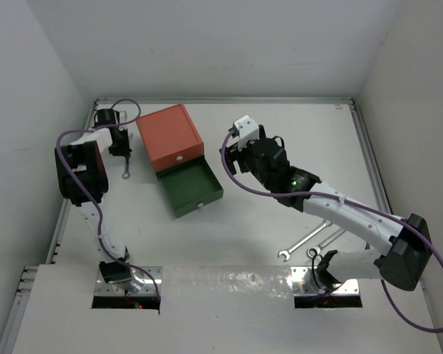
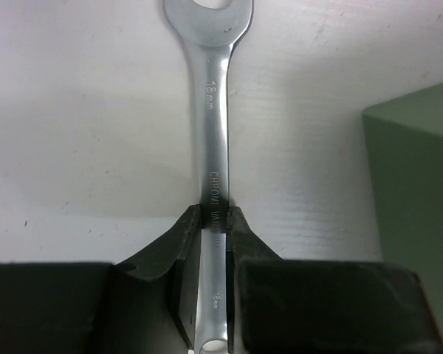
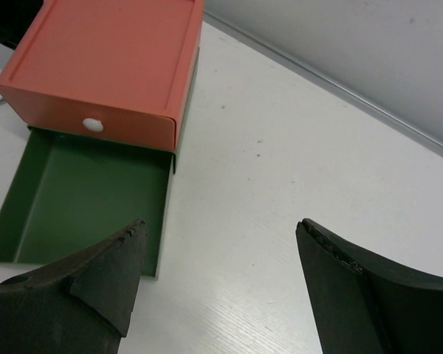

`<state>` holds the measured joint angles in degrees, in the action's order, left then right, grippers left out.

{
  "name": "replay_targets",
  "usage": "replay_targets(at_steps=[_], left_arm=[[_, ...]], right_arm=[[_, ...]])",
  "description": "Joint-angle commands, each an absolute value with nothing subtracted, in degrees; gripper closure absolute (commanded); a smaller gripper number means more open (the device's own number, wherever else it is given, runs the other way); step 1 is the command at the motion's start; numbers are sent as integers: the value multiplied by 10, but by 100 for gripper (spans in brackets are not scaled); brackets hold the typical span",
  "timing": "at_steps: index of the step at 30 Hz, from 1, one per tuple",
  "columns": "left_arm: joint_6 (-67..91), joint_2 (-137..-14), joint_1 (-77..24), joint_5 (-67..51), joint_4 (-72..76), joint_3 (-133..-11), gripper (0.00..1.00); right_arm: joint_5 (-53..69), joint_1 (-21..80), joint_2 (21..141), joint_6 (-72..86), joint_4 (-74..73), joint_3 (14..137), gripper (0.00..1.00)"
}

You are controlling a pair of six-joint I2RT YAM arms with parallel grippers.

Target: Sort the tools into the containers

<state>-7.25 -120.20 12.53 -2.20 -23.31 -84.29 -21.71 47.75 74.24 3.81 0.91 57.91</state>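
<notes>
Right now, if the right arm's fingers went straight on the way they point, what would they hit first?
Probably the bare white table, beside the open green drawer. The right fingers stand open with nothing between them, but depth is unclear.

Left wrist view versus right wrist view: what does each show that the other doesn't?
Left wrist only: the left gripper, jaws shut on a silver wrench. Right wrist only: the orange-red drawer with its white knob, and the right gripper, jaws open and empty. Both: the green drawer and the white table.
</notes>
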Motion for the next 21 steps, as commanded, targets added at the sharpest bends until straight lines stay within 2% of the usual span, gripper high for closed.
replay_targets(at_steps=[1,7,18,21], left_arm=[[-79,-1177,153,-56,-266,-807,100],[-86,-1090,152,-48,-234,-830,100],[-83,-1038,153,-37,-227,-870,100],[-78,-1019,152,-74,-244,-909,100]], right_arm=[[-247,475,715,23,37,568,19],[-251,475,708,25,40,563,19],[-250,475,708,26,54,558,19],[-250,475,708,29,54,557,19]])
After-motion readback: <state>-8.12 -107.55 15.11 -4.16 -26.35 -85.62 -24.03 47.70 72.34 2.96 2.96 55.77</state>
